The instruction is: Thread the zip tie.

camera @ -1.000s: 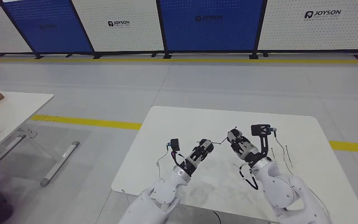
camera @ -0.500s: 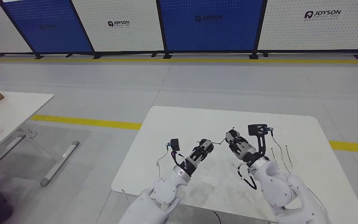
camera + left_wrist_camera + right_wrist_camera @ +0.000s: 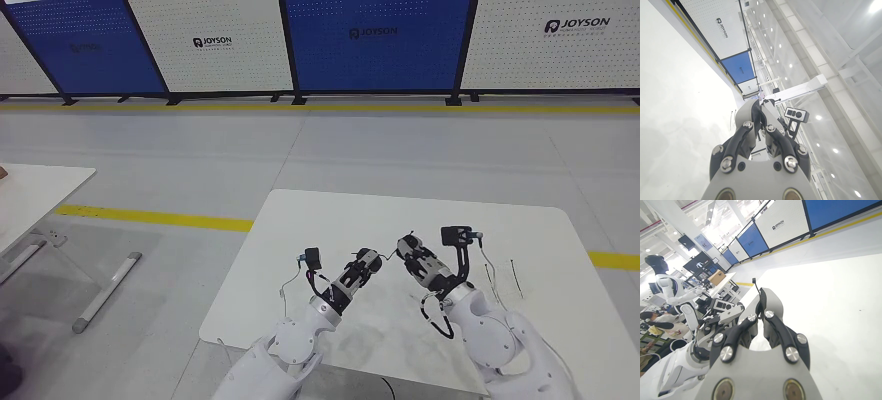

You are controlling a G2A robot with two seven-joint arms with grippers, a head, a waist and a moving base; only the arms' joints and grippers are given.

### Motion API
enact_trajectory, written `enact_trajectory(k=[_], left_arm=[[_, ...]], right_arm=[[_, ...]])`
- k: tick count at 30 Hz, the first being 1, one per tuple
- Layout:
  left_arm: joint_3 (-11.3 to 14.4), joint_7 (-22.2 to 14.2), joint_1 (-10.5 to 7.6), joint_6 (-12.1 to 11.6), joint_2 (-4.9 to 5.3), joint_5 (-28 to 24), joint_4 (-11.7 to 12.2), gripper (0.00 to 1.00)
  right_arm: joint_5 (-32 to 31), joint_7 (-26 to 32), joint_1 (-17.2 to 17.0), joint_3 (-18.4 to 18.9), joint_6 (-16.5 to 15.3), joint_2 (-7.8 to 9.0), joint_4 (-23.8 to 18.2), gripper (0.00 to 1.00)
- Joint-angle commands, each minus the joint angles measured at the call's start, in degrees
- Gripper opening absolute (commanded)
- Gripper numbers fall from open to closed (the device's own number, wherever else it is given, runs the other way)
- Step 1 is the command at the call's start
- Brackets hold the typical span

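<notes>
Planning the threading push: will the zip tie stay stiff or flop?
The zip tie runs bent between the two shut grippers, so probably springy, not limp. It is very thin, so likely feather-light and apt to buckle if pushed endwise.

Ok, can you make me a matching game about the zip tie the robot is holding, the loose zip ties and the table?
Things:
1 held zip tie
2 loose zip ties
3 table

Matches:
a white
b pinched in both grippers
c lying on the table

Pairs: 1-b, 2-c, 3-a.
</notes>
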Motion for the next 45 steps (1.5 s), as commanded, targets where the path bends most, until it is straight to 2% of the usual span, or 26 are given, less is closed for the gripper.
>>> enact_trajectory(k=[1,6,12,18,22,27,29,38,45], left_arm=[[0.0,0.0,0.00,0.0,0.00,0.0,0.0,0.00],[0.0,0.0,0.00,0.1,0.00,0.0,0.0,0.00],[0.5,1.3,-0.75,2.0,-0.27,0.9,0.4,0.00],[0.7,1.7,-0.85,1.8,-0.39,1.1,0.5,0.00],[0.7,1.7,-0.85,1.8,-0.39,1.1,0.5,0.00],[0.7,1.7,-0.85,1.8,-0.39,1.1,0.5,0.00],[0.7,1.7,-0.85,1.8,-0.39,1.1,0.5,0.00],[0.7,1.7,-0.85,1.8,-0.39,1.1,0.5,0.00],[0.7,1.7,-0.85,1.8,-0.39,1.1,0.5,0.00]], right_arm=[[-0.1,0.3,0.1,0.0,0.0,-0.02,0.2,0.00],[-0.1,0.3,0.1,0.0,0.0,-0.02,0.2,0.00],[-0.1,0.3,0.1,0.0,0.0,-0.02,0.2,0.00],[-0.1,0.1,0.0,0.1,0.0,-0.02,0.2,0.00],[1.0,-4.6,-1.7,2.2,0.4,-0.04,-0.4,0.00],[1.9,-6.8,-4.0,4.5,-0.9,0.16,-1.4,0.00],[1.7,-3.5,-4.3,4.2,-0.8,0.26,-1.3,0.00],[1.7,-3.5,-4.3,4.2,-0.8,0.26,-1.3,0.00],[2.1,-6.8,-5.1,3.7,-2.2,-0.19,-1.9,0.00]])
